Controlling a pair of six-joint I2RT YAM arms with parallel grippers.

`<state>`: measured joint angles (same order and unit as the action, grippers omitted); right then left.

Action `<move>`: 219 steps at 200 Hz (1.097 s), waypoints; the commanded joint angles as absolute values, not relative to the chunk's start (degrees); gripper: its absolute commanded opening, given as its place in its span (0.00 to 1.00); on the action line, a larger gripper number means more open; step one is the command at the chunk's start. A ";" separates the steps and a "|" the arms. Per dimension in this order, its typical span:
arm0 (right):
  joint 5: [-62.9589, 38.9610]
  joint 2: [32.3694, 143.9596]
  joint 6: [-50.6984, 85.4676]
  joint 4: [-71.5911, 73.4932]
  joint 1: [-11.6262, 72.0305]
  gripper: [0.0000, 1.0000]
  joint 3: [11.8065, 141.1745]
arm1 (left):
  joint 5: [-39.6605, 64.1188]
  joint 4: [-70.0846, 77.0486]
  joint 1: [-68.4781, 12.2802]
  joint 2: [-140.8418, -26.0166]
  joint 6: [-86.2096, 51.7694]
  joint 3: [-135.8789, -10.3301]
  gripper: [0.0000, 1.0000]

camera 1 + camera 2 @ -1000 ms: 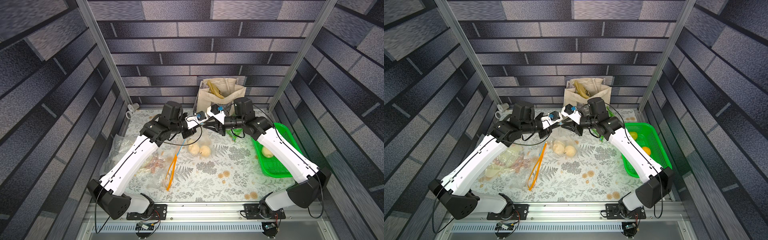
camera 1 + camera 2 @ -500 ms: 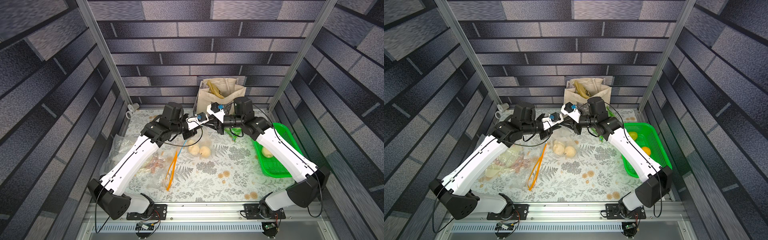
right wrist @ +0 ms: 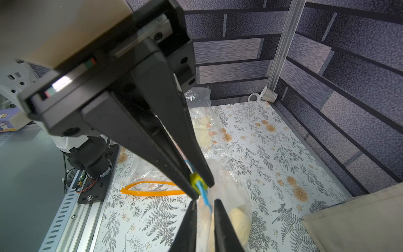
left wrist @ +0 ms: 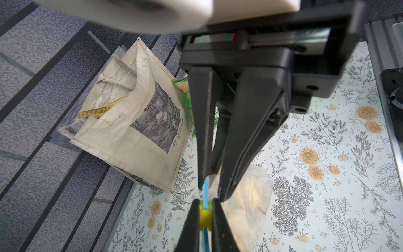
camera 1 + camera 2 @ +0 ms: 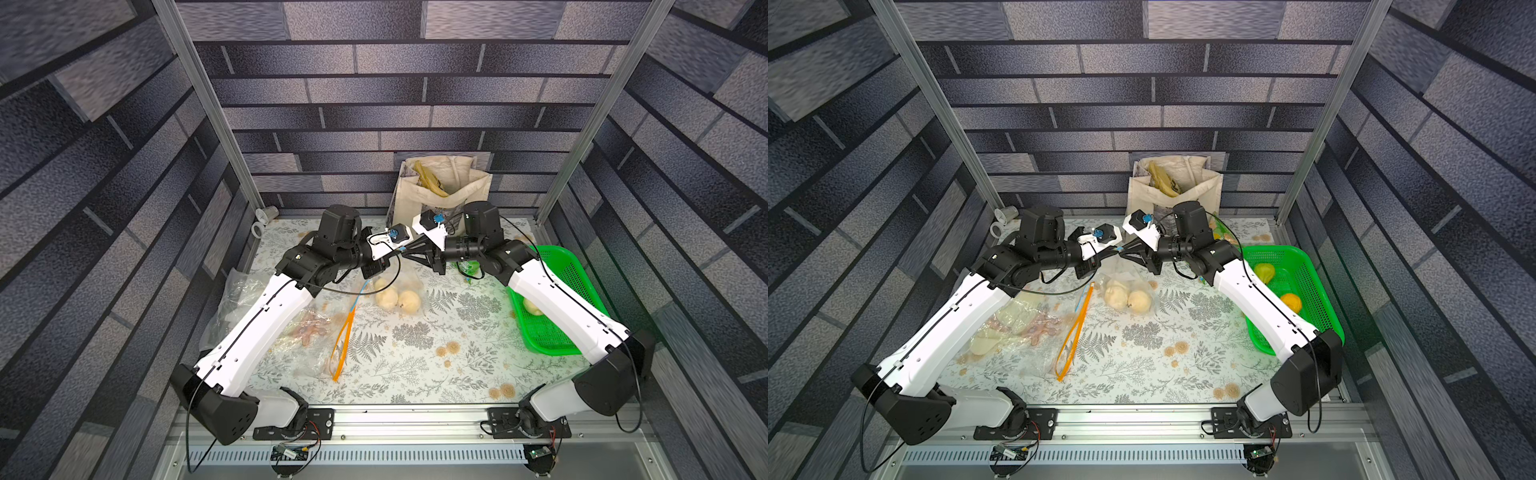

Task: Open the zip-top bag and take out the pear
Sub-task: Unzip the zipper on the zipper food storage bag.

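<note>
A clear zip-top bag [image 5: 401, 276] hangs at the back centre, held up by its blue zip strip, with its lower part on the table. Two pale pears [image 5: 387, 297] [image 5: 1139, 300] lie inside it, and one pear [image 3: 238, 220] also shows in the right wrist view. My left gripper [image 4: 205, 200] is shut on the yellow-green slider [image 4: 205, 218]. My right gripper [image 3: 205, 201] meets it tip to tip and is still closing on the bag's blue top edge right beside the slider [image 3: 197, 180]. In both top views the left gripper [image 5: 395, 254] [image 5: 1111, 254] and right gripper [image 5: 409, 254] [image 5: 1127, 253] touch above the bag.
A second bag with an orange zip [image 5: 343, 332] lies left of centre under my left arm. At the back stands a canvas tote [image 5: 436, 195]. A green basket [image 5: 557, 307] with fruit sits at the right under my right arm. A small cup [image 5: 266, 214] lies in the back left corner.
My right gripper has edged toward the left one at the bag's top, and its jaws have narrowed on the edge. The left arm and the bag have hardly moved.
</note>
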<state>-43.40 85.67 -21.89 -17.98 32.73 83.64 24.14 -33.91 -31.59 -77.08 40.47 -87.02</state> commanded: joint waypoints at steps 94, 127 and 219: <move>-40.81 81.52 -14.62 -6.49 30.36 0.00 78.89 | 24.99 -36.44 -30.05 -76.25 41.40 -86.58 0.04; -37.69 80.90 -7.42 -0.12 26.22 0.00 75.79 | 25.05 -36.93 -26.76 -75.36 41.45 -84.87 0.03; -29.54 79.63 2.48 5.70 16.70 0.00 73.05 | 22.61 -34.90 -11.29 -75.26 39.45 -84.25 0.00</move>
